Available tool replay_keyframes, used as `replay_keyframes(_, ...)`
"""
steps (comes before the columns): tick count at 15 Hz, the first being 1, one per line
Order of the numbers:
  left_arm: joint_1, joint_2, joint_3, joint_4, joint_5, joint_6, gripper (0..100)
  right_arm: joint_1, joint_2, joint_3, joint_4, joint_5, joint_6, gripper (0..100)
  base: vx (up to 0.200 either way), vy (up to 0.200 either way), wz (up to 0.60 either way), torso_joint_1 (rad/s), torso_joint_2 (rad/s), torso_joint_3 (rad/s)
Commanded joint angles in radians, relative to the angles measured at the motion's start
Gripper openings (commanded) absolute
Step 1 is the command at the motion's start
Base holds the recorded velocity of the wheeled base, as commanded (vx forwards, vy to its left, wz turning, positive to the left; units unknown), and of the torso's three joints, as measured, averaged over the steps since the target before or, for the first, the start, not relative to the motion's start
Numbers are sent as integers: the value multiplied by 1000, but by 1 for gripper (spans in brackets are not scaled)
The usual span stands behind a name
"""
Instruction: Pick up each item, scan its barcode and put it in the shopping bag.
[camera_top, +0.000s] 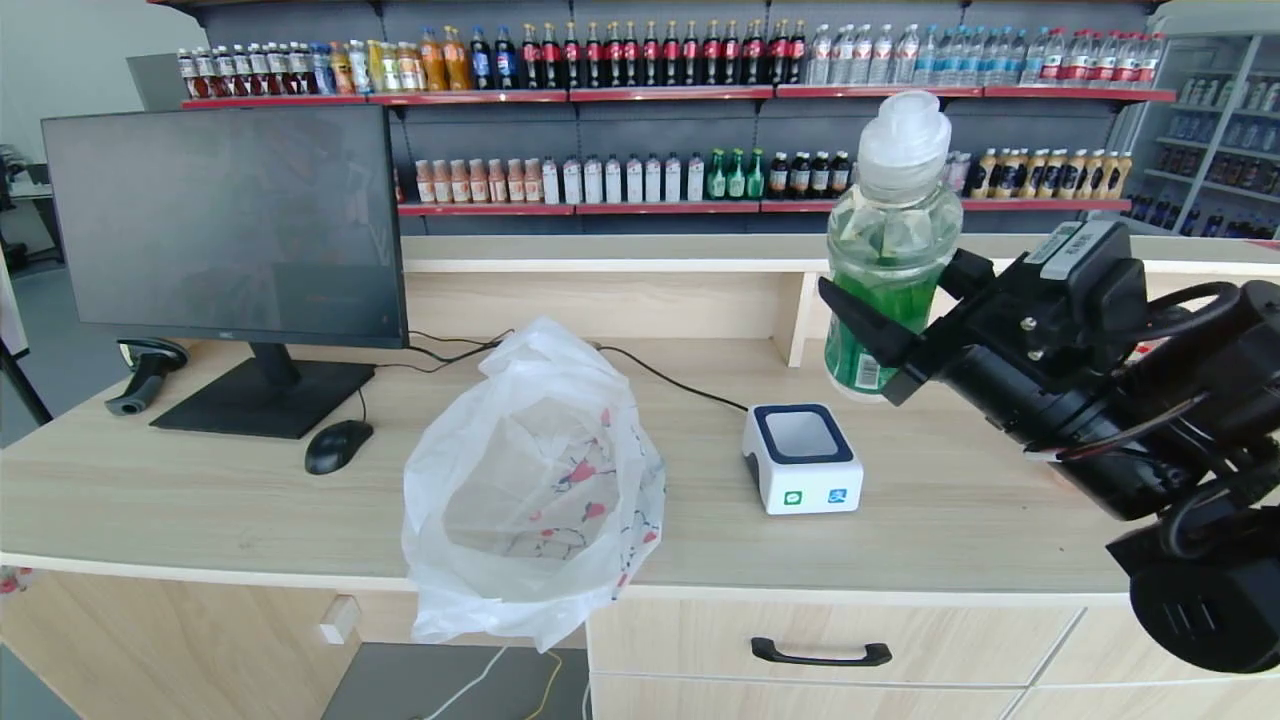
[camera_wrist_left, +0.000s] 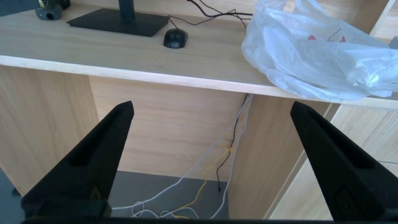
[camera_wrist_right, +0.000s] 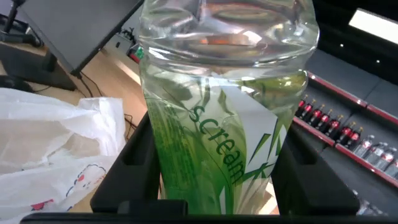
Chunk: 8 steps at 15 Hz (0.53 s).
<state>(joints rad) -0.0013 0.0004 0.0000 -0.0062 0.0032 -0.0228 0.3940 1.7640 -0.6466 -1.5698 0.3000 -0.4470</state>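
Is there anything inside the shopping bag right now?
Through the open mouth of the shopping bag I see only its white plastic with red print, no item. Folds hide its lowest part, sagging over the counter edge. The bottle is in the right pincer.

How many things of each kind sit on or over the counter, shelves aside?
Bottles: 1, the green bottle in the right gripper.
Bags: 1, the shopping bag.
Scanners: 2, the white desk scanner and the handheld scanner.
Computer gear: 2, the monitor and the mouse.
Total: 6.
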Motion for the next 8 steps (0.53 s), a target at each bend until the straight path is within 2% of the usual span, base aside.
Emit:
replay_keyframes(1,0,0,0,0,0,0,100,-3,-48,44,-1,-36,45,0,0,0,0,0,0,0)
replay_keyframes(3,0,0,0,0,0,0,100,-3,-78,100,-1,-185,203,0,0,0,0,0,0,0)
replay_keyframes(5,0,0,0,0,0,0,100,-6,-80,96,-1,-282,330,0,0,0,0,0,0,0)
replay_keyframes(8,0,0,0,0,0,0,100,-4,-78,122,-1,-366,404,0,0,0,0,0,0,0)
